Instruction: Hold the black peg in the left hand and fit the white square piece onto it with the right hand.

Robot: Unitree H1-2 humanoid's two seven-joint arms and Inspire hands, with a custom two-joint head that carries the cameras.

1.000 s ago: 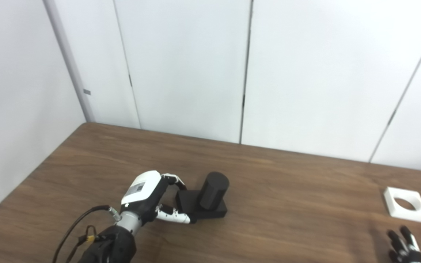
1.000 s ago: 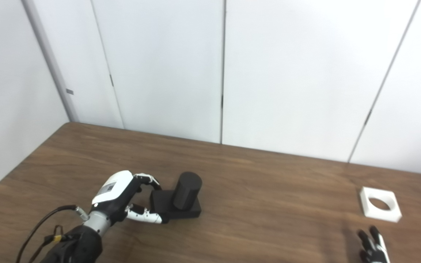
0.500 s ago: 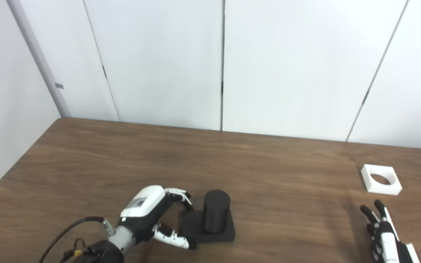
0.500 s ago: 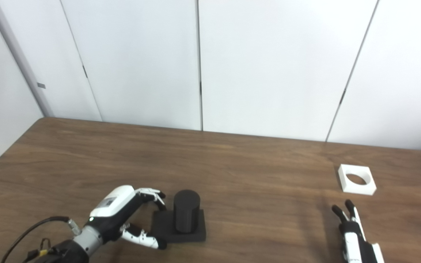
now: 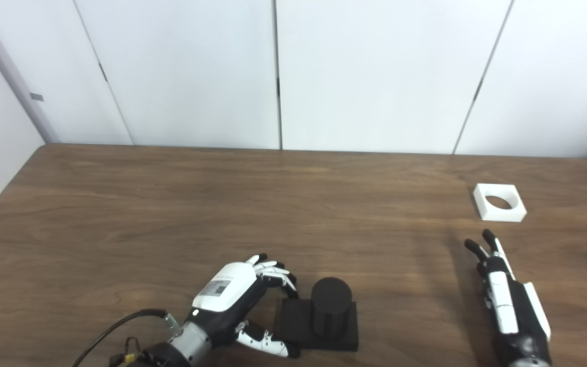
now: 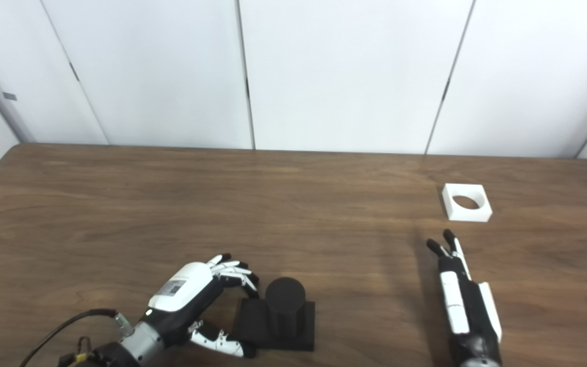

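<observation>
The left hand (image 5: 232,300) was seen curled around the near-left corner of the black peg (image 5: 324,318) base on the wooden table (image 5: 171,204), while the right hand (image 5: 507,300), fingers straight and holding nothing, was stretched toward the white square piece (image 5: 499,202), near but apart.

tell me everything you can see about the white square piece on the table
The white square piece is a flat, thick block with a large round hole through its middle, matte like plastic. It lies flat on the wooden table, hole facing up, far right and toward the wall. Nothing touches it but the table. The right hand is nearer the camera with fingers stretched toward it, clearly short of it. The black peg stands far off to the left.
</observation>
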